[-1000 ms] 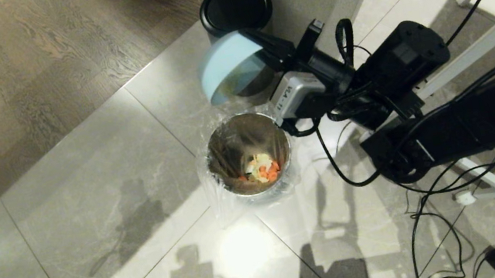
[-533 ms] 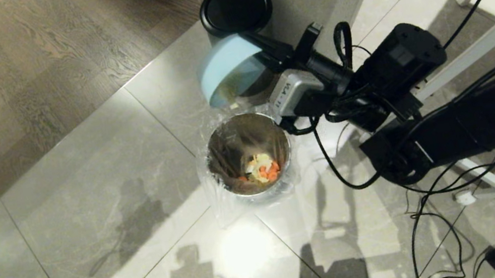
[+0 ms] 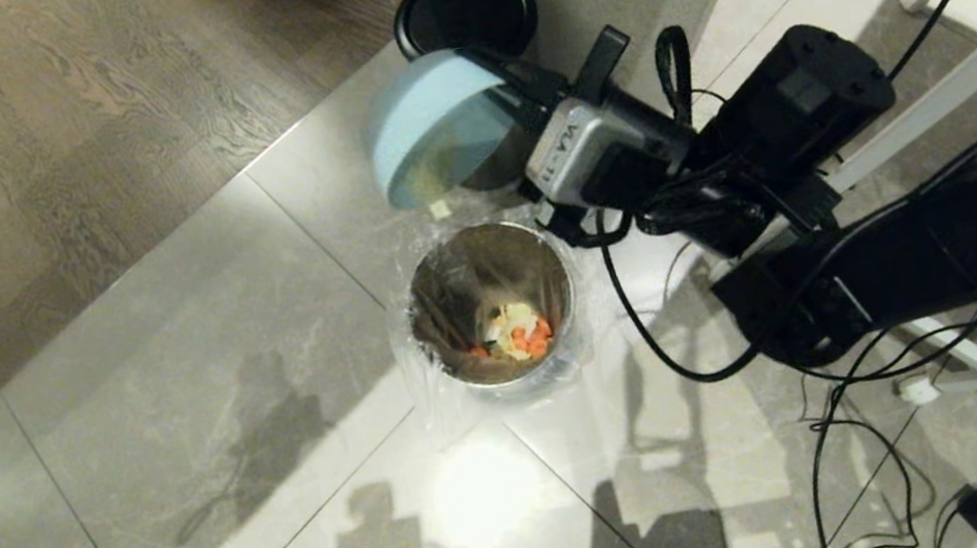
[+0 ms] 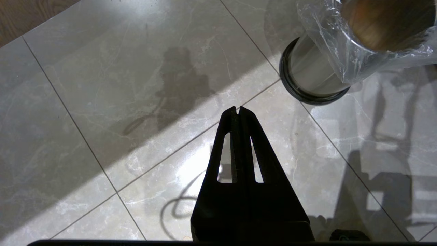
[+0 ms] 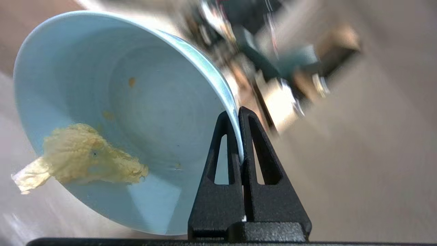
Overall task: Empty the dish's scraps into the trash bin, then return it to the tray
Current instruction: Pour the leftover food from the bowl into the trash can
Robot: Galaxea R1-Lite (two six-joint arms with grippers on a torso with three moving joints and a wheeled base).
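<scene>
The head camera is looking steeply down at the trash bin (image 3: pixel 492 305); the left wrist camera is sharing it (image 4: pixel 317 73), nearer the floor (image 4: pixel 102 85); the right wrist camera is peering closely into the dish (image 5: pixel 112 116)

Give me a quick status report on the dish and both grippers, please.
Right gripper shut on dish rim, dish tipped beyond trash bin. Most scraps binned; one pale piece clings inside. Left gripper shut, idle. Nothing in the way.

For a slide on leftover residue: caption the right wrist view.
Right gripper pinching the tilted light-blue bowl's rim, a pale yellow scrap clinging at its lower lip.
</scene>
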